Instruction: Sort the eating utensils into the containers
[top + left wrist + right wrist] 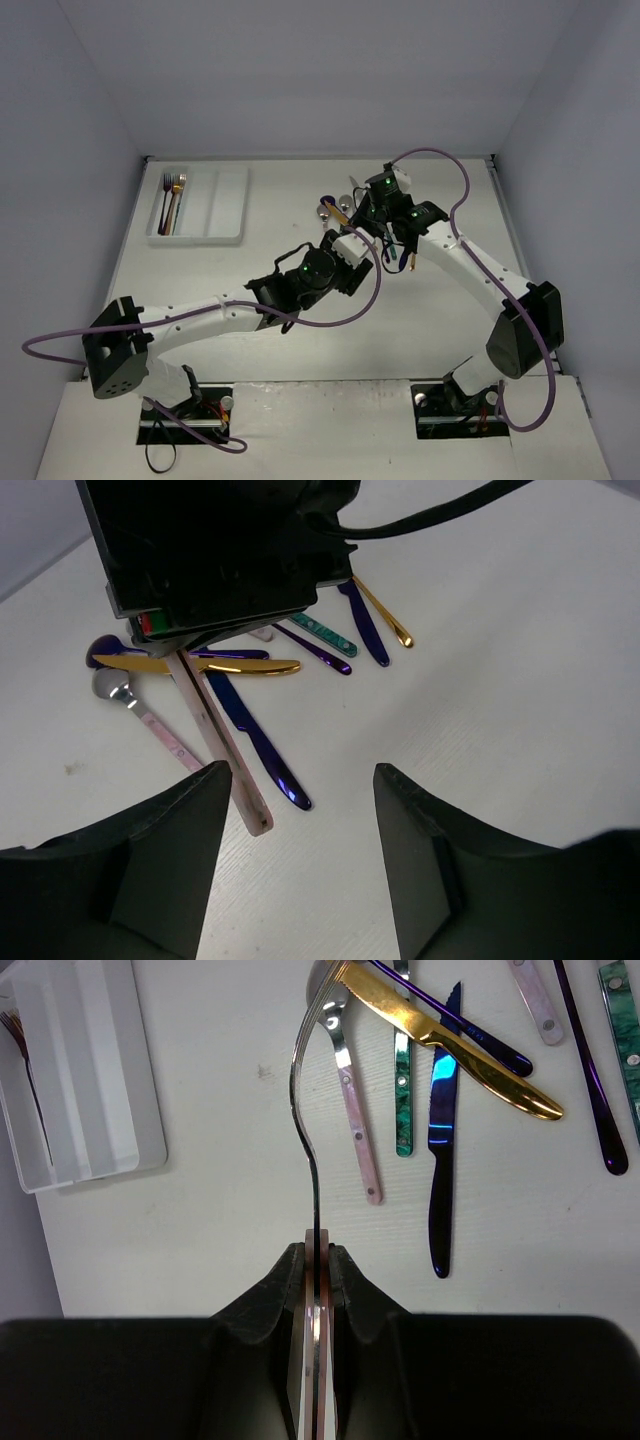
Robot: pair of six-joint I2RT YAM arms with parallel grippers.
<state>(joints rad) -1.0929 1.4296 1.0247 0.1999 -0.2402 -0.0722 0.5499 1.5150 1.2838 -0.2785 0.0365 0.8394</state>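
Over at the far left the white plastic tray (226,200) lies flat on the bench (420,320). It has three long, smooth troughs side by side. Only the leftmost one holds anything: a few slim forks (172,200), gold and darker, lying lengthwise.

Next along, the left gripper (300,778) hangs well above the bench by the pile (338,207), jaws wide apart with nothing between them.

The pile is a loose fan of thin, glossy pieces:
- a gold knife (450,1048) crossing a dark blue knife (440,1170)
- a spoon (355,1120) with a speckled pink handle
- a marbled teal handle (402,1090)
- a skinny purple stem (590,1070)

All of it is hard, polished and rounded at the ends, the kind of thing that slides readily.

Furthest right, the right gripper (318,1252) is clamped tight on a pink-handled utensil (316,1210). It pinches the flat handle while the silver neck curves away in front. The head is turned edge-on, so I can't say whether it is a fork or a spoon.

This looks like a handover to the left gripper. The left arm lies in front of the pile and the tray, with open table between them, so I'd want the held piece taken across by it, once the right jaws have let go. Over the tray, the handle should be turned to run along a trough and brought low before the jaws part, since a slick piece dropped from any height would bounce or lie across a divider. A fork belongs with the others on the left; anything else should start a trough of its own.
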